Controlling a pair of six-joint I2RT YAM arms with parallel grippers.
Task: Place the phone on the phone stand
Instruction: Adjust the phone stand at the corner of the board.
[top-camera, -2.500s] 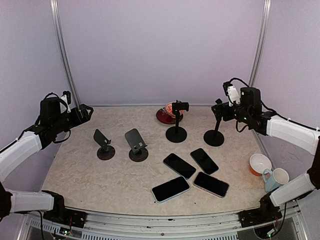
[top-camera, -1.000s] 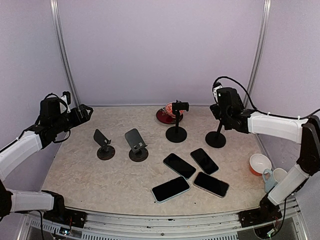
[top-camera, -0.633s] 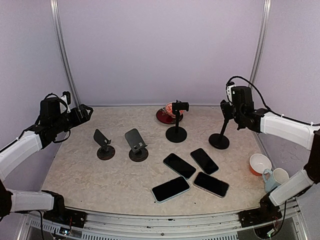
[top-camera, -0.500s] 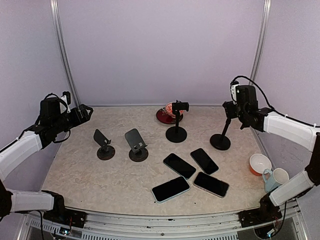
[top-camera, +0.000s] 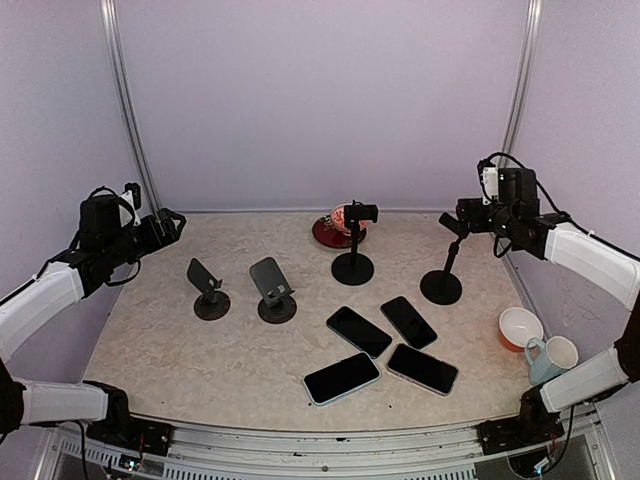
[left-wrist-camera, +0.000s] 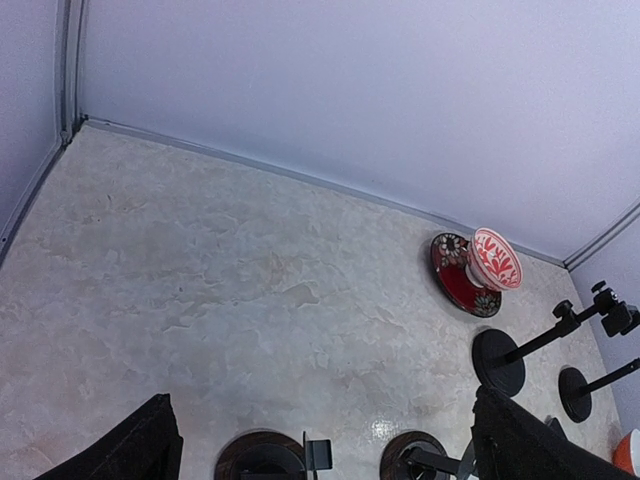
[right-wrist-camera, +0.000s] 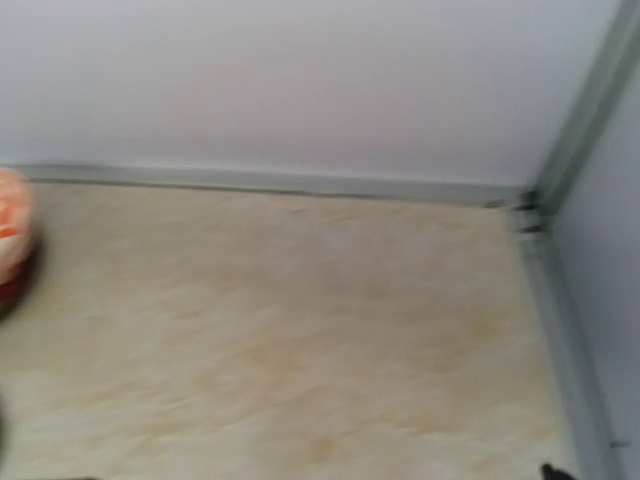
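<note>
Glossy phone (top-camera: 358, 331), matt marbled table (top-camera: 160, 340)

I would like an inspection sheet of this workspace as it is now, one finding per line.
Surface: beige marbled tabletop, no spill seen.
Job's things: four phones lie flat together; two low stands and two pole stands, all empty.
Clutter: patterned bowl on red saucer at the back; orange bowl and pale blue mug at the right edge.
Grippers: left end effector open, empty; right end effector open, beside the right pole stand's head, contact unclear.
Cables: black cable loops at both wrists, above the table.
Surroundings: pale walls, metal corner rails.
</note>
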